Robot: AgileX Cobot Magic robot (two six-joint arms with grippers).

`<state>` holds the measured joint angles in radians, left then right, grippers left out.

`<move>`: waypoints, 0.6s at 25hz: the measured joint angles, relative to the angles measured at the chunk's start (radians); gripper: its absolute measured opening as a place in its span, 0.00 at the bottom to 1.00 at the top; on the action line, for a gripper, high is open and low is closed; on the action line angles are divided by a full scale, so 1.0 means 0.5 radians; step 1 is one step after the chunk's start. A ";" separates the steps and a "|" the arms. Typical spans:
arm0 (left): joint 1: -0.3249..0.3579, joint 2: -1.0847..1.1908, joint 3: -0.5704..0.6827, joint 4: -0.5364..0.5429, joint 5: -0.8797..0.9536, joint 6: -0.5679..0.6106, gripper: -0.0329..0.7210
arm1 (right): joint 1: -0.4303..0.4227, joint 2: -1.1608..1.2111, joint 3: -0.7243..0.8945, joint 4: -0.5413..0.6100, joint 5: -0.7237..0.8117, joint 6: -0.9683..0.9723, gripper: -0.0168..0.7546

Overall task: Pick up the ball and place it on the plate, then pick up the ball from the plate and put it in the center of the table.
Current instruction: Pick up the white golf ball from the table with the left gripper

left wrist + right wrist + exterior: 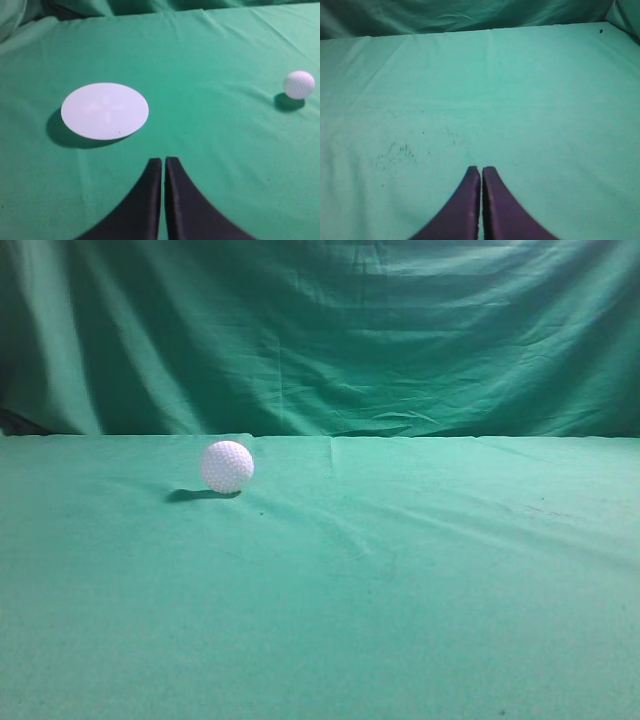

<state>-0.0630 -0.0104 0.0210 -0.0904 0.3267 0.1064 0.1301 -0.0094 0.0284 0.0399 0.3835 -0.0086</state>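
The white dimpled ball (pixel 227 466) rests on the green table (pixel 400 590), left of the middle in the exterior view. It also shows in the left wrist view (pixel 299 84) at the far right. A flat white round plate (pixel 105 110) lies on the cloth in the left wrist view, ahead and left of my left gripper (pixel 163 161). That gripper is shut and empty, well short of both ball and plate. My right gripper (pixel 481 170) is shut and empty over bare cloth. Neither gripper nor the plate shows in the exterior view.
A draped green curtain (pixel 320 330) hangs behind the table's far edge. Small dark specks (pixel 395 152) mark the cloth left of the right gripper.
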 joint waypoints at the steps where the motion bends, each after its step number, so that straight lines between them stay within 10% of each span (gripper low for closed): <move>1: 0.000 0.000 0.000 -0.029 -0.046 0.000 0.04 | 0.000 0.000 0.000 0.000 0.000 0.000 0.02; 15: 0.000 0.000 0.000 -0.242 -0.906 -0.184 0.04 | 0.000 0.000 0.000 0.000 0.000 0.000 0.02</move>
<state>-0.0630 -0.0104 0.0210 -0.2116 -0.1262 0.0145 0.1301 -0.0094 0.0284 0.0399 0.3835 -0.0086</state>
